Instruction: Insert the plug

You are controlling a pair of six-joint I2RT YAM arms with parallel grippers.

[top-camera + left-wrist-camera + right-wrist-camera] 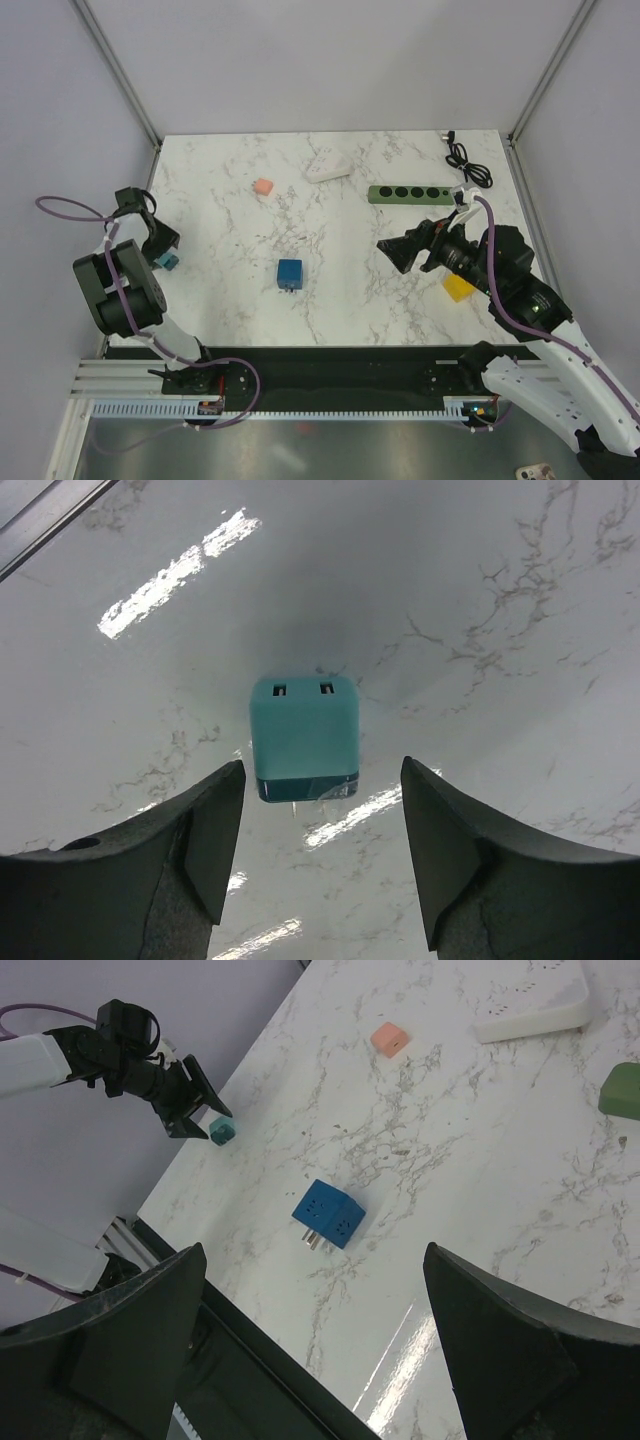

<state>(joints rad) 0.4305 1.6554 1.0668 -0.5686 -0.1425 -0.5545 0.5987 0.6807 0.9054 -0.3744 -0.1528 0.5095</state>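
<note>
Left wrist view: the left gripper (322, 776), open, straddles a teal charger (303, 730), the plug (290, 273) well off to its right; closing here would grab the charger. Meanwhile the right gripper (390, 256) gapes empty.

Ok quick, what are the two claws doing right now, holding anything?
Left claw: open, flanking the teal USB charger, not gripping it.
Right claw: wide open, holding nothing.

Your marble table (230, 310) is carrying the plug (290, 273), lying left of the right gripper (392, 254), and a teal adapter (303, 735), sitting just ahead of the left gripper (320, 766).
</note>
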